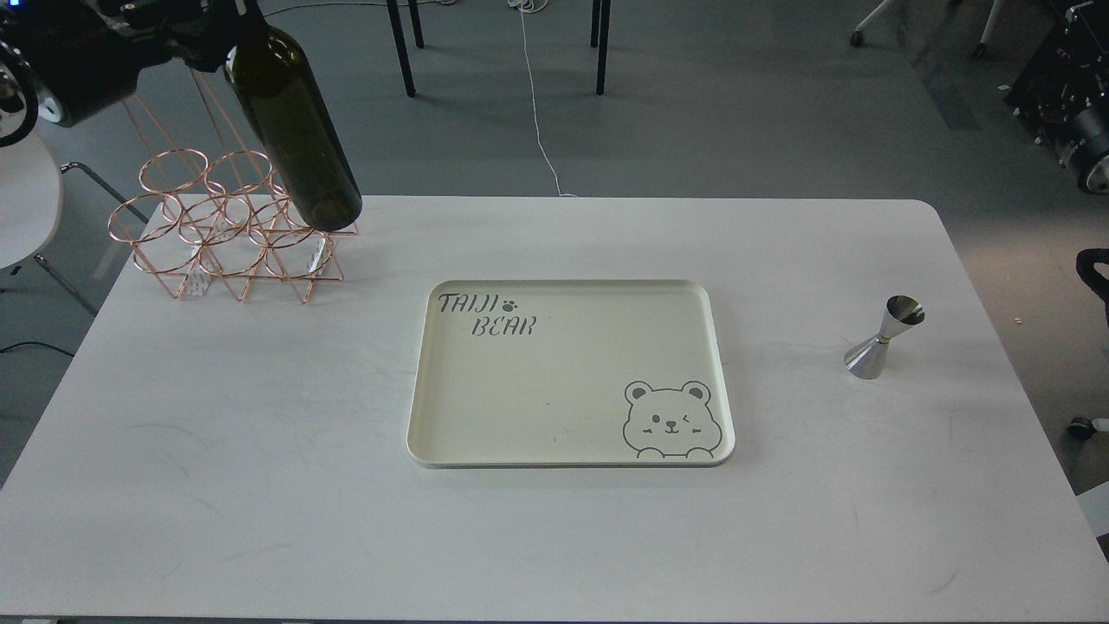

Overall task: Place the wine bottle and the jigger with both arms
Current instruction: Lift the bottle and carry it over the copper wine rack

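White laminate forms the worktop [260, 485], set on grey floor [736, 130]. Upper left, the wine bottle [293, 130] is held tilted above a copper wire rack [230, 230] by the left gripper [217, 39]; its fingers seem closed on the neck. A cream tray [572, 451] lies centre, the jigger [884, 338] standing at right.

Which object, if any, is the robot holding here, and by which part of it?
The wine bottle, tilted above the copper wire rack, is held near its neck end by the left arm; the grip itself is hidden. The jigger stands untouched.
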Robot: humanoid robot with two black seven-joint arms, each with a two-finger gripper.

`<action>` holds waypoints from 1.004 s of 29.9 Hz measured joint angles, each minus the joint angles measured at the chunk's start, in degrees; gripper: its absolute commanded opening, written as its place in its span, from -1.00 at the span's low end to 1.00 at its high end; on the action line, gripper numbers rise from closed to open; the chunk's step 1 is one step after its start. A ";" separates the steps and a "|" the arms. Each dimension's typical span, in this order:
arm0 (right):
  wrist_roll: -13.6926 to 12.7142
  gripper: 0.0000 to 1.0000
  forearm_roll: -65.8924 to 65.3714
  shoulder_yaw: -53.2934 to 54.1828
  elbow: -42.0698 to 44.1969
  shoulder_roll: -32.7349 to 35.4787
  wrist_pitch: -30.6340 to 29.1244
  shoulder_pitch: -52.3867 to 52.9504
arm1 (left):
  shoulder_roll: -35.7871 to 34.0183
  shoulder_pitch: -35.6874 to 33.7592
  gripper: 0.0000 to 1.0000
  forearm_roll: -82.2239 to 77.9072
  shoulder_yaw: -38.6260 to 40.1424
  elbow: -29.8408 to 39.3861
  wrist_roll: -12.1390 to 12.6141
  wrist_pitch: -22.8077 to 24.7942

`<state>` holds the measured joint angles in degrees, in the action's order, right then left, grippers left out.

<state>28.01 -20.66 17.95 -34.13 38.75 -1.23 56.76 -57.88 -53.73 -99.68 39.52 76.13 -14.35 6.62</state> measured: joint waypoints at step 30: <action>0.00 0.95 0.00 -0.20 0.40 0.11 -0.01 -0.33 | 3.37 -1.26 -0.72 0.01 -9.19 -13.09 -0.77 -5.83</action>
<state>28.00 -20.66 17.75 -33.73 38.87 -1.23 56.43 -54.51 -54.99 -99.68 30.33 63.05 -15.12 0.79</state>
